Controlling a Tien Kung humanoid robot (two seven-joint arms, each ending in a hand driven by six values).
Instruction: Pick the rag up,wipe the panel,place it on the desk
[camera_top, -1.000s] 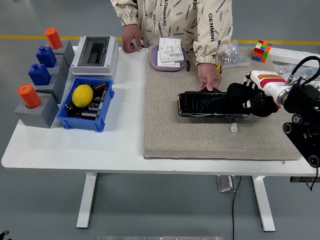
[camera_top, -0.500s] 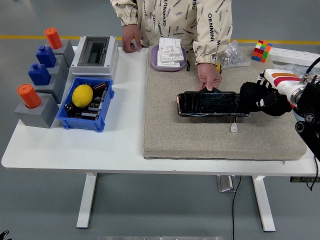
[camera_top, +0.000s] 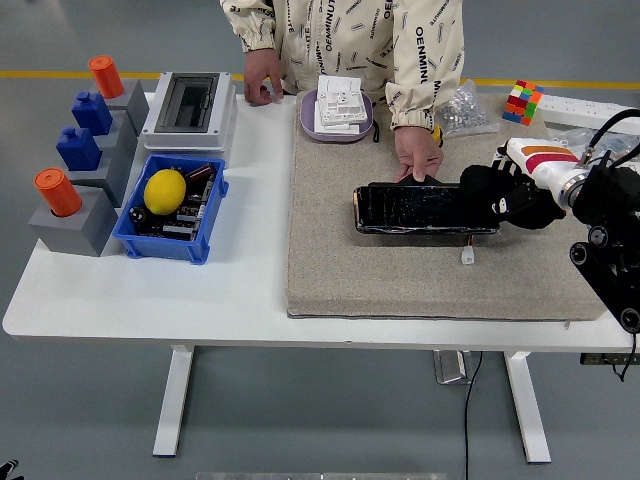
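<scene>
A glossy black panel (camera_top: 420, 208) lies flat on the beige mat (camera_top: 400, 270), with a small white connector (camera_top: 468, 256) on a wire at its front right. My right hand (camera_top: 495, 195) comes in from the right and presses on the panel's right end. It is curled on a dark bunched rag (camera_top: 478, 190), which is hard to tell apart from the black fingers. A person's hand (camera_top: 418, 155) rests on the panel's far edge and steadies it. My left arm is out of view but for the gripper's tip at the bottom left corner.
The person's other hand (camera_top: 262, 82) rests by a grey electrical box (camera_top: 188, 105). A blue bin (camera_top: 137, 225) holds a yellow lemon (camera_top: 165, 191). Grey blocks with orange and blue pieces (camera_top: 75, 150) stand at the left. A purple tray (camera_top: 308, 122), a foil bag (camera_top: 466, 108) and a colour cube (camera_top: 523, 102) sit at the back.
My right hand slid right along the panel's end half a second ago, then came back left. The person's hands have stayed put.
</scene>
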